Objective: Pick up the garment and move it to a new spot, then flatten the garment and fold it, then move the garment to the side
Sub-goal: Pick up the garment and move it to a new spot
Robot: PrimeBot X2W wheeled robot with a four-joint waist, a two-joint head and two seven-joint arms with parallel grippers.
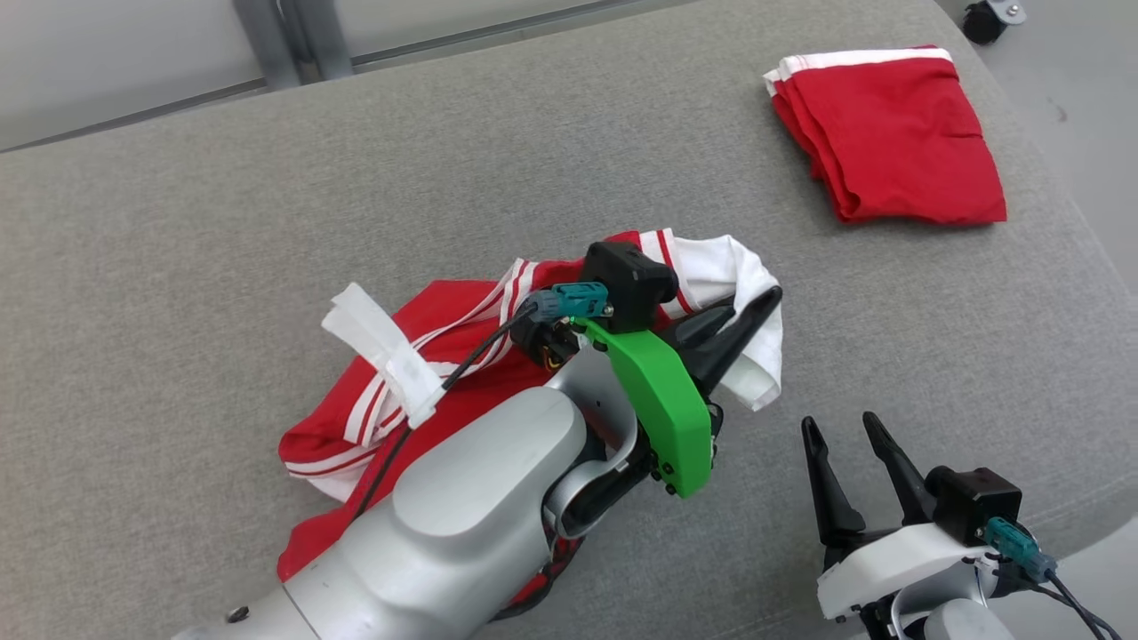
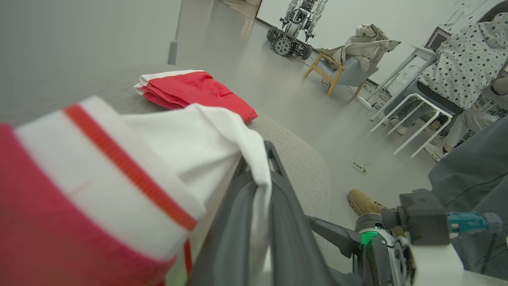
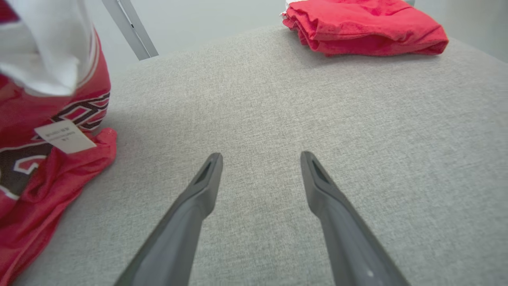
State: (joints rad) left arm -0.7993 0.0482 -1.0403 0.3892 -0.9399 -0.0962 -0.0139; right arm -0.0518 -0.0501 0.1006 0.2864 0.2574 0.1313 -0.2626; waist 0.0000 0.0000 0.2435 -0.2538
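Head view: garment [image 1: 444, 356], red jersey w/ white stripes, lies crumpled on grey woven-cover table [image 1: 222, 222]. Long axis runs lower left to upper right, white end raised. Left tool [image 1: 765, 307] clenched on that white edge. Right tool [image 1: 840, 422] released, over bare table.

Left wrist view: white fabric drapes over fingers [image 2: 285, 206]; trim has a ribbed red stripe.

Right wrist view: white tag [image 3: 65, 136], print unreadable; black white-outlined diamond pattern, partial.

Head above, wrists close beside garment [image 1: 449, 311]
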